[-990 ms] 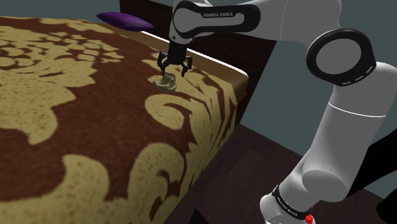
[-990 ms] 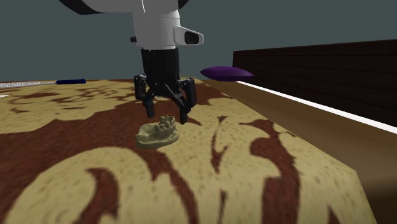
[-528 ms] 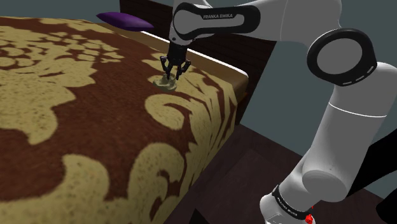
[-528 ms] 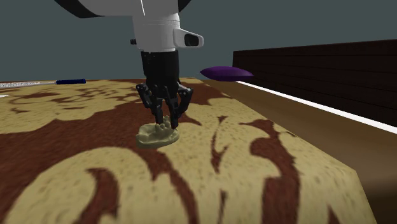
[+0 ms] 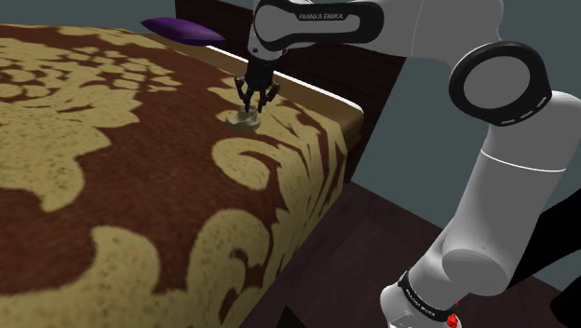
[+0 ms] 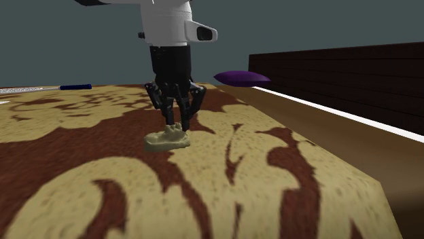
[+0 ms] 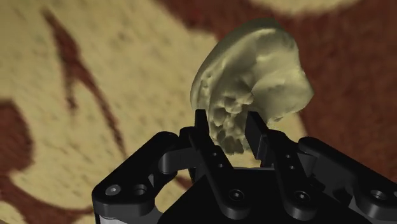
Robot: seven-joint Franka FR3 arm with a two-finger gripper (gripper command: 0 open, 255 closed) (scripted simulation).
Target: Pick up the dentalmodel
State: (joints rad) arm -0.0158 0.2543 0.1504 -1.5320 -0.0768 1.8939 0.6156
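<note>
The dental model (image 6: 166, 139) is a pale beige cast of teeth on a brown-and-gold patterned bedspread (image 6: 272, 176), near the bed's corner. My black gripper (image 6: 174, 125) comes straight down on it and is shut on its toothed ridge. In the wrist view the fingers clasp the row of teeth, with my gripper (image 7: 232, 130) at the cast's near side and the rest of the dental model (image 7: 261, 70) curving away beyond. From the shoulder view the dental model (image 5: 245, 118) sits just under my gripper (image 5: 253, 105). Whether it still touches the cloth I cannot tell.
A purple pillow (image 5: 183, 31) lies at the far side of the bed, by a dark wooden frame (image 6: 340, 75). A thin blue object (image 6: 75, 86) lies far off on the bedspread. The bed's edge (image 5: 346, 140) drops to a dark floor beside the arm.
The fingers stood wide apart above the cast, then came down and closed on its teeth. The hand now sits slightly higher than half a second ago.
</note>
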